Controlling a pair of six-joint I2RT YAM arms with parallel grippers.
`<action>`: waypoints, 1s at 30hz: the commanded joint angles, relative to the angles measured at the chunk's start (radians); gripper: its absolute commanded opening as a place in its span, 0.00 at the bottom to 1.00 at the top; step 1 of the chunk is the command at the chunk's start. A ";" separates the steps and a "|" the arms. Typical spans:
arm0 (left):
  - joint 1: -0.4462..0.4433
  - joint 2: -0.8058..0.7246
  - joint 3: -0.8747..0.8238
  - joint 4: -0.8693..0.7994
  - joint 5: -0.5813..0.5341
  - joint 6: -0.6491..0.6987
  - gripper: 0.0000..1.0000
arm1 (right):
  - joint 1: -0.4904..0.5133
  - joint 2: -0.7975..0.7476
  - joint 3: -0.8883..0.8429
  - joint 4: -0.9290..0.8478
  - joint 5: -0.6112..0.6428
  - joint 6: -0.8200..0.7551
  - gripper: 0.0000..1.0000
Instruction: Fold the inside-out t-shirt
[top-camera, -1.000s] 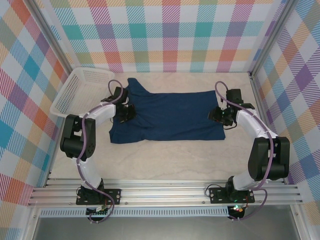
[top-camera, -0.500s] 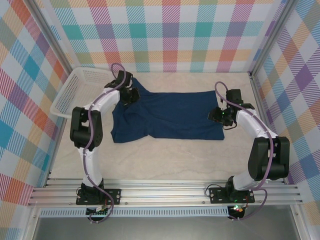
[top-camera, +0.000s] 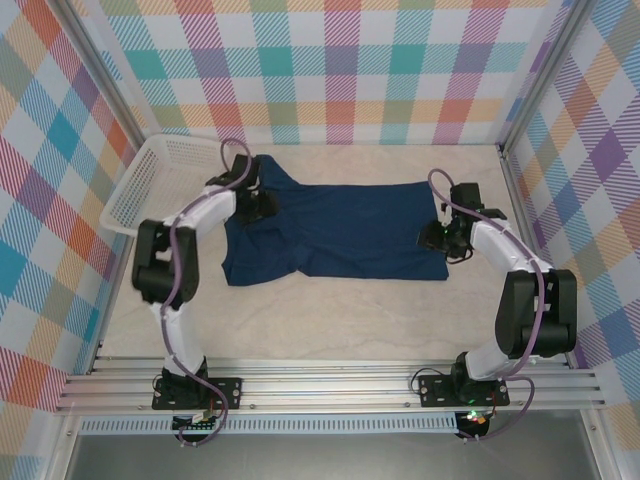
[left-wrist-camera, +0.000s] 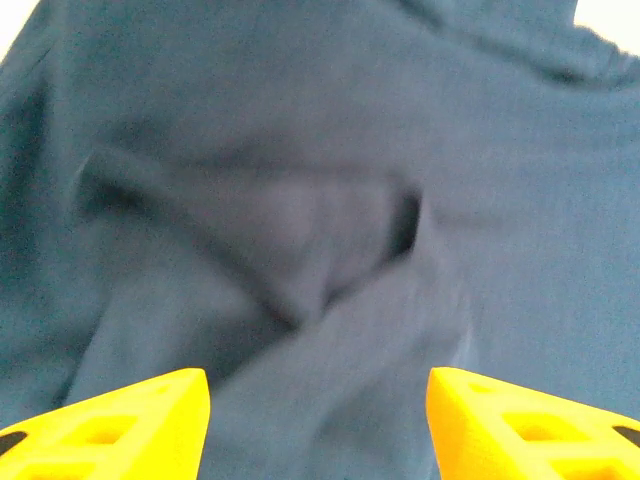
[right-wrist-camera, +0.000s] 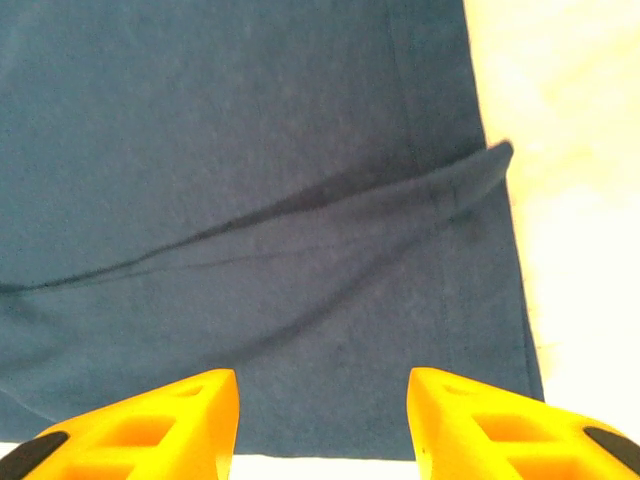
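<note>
The t-shirt lies spread, folding seemingly barely begun; left hand over its sleeve end and right hand over its hem both gape empty. Next: grip edges

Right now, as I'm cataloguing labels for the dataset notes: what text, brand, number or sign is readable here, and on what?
None readable: the t-shirt shows plain navy fabric, with no print or tag in view.
None on the white basket or the plaid walls.
</note>
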 joint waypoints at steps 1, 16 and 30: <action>-0.003 -0.172 -0.180 0.068 0.021 -0.046 0.61 | 0.009 0.001 -0.062 -0.015 -0.042 0.021 0.48; 0.027 -0.271 -0.571 0.104 0.052 -0.060 0.61 | -0.019 0.182 -0.041 -0.121 0.126 0.042 0.47; 0.003 -0.495 -0.792 0.008 0.062 -0.133 0.62 | -0.023 0.149 -0.046 -0.217 0.282 0.066 0.47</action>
